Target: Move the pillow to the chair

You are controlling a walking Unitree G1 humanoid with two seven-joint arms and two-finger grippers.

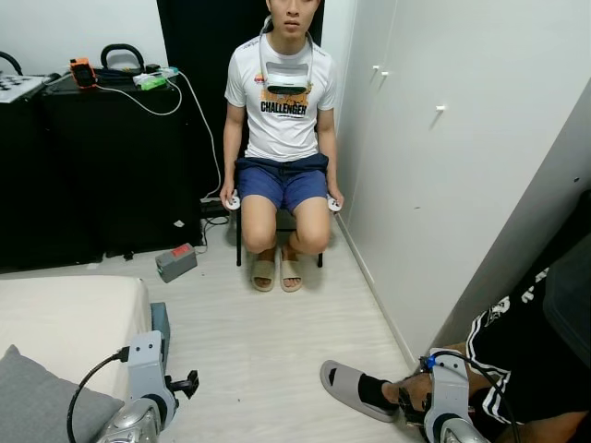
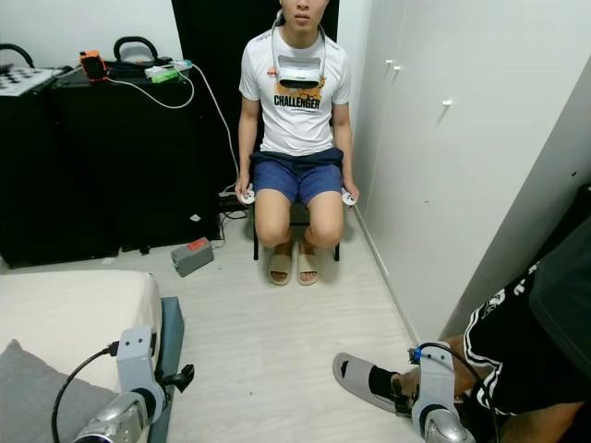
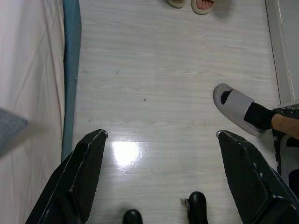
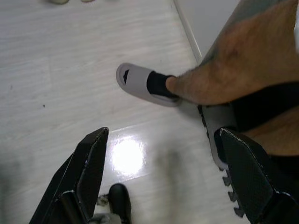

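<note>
While both arms hang low, the left gripper has its fingers spread wide over pale wood floor, holding nothing; the right gripper is likewise wide apart and empty, above floor beside a second person's leg and grey slide sandal. Grey pillow lies on the white bed at the robot's near left, just beside the left arm. Chair stands at the far end by the white wardrobe, occupied by a seated person holding two controllers. Black cabinet left of chair; small grey box on floor near it.
</note>
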